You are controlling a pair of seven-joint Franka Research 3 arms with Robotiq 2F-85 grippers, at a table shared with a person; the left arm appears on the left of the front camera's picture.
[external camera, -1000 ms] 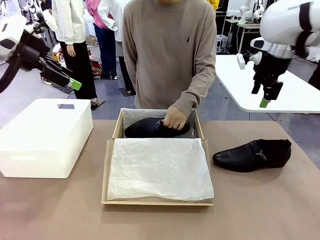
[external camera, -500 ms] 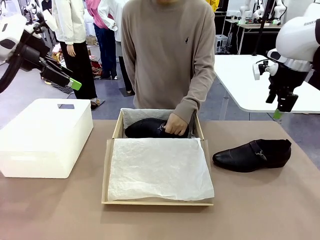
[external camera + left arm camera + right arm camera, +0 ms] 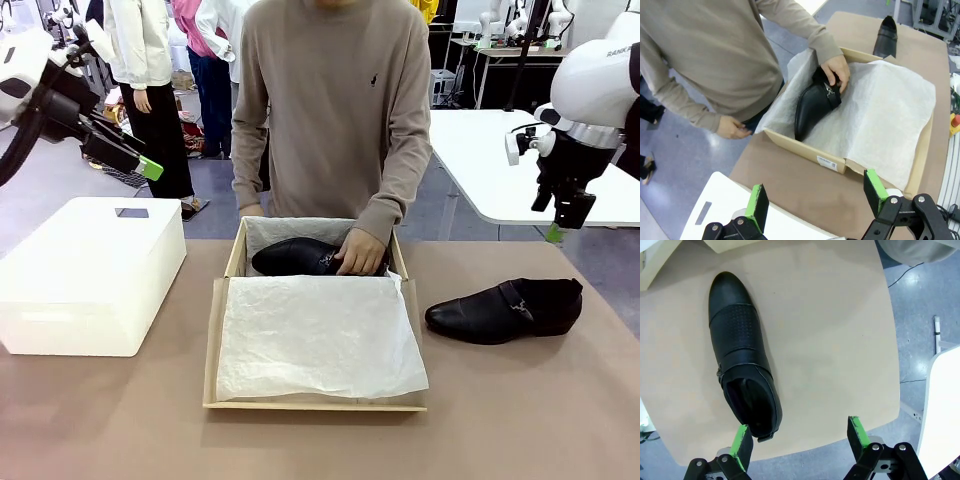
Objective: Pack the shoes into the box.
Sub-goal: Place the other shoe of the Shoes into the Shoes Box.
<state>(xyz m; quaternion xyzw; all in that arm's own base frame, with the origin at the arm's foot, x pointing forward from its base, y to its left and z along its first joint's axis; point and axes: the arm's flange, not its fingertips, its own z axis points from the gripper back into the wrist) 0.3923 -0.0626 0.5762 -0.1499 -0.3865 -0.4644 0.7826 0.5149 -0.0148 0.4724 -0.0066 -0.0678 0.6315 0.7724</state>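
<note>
White plastic box (image 3: 95, 270) beside cardboard box (image 3: 236, 250) on table (image 3: 520, 420), person's hand (image 3: 360, 254) covering one shoe (image 3: 290, 257) inside on tissue paper (image 3: 320, 335), other shoe (image 3: 505, 310) on table right of it, left gripper (image 3: 816, 196) and right gripper (image 3: 800, 436) spread, empty, aloft.

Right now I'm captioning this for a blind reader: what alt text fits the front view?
A person's hand holds one black shoe inside the tissue-lined cardboard box; the other shoe lies on the table right of it. The left pincer and right pincer hang raised at either side.

Open lab hall, white worktable (image 3: 500, 170), bystanders (image 3: 145, 60)
</note>
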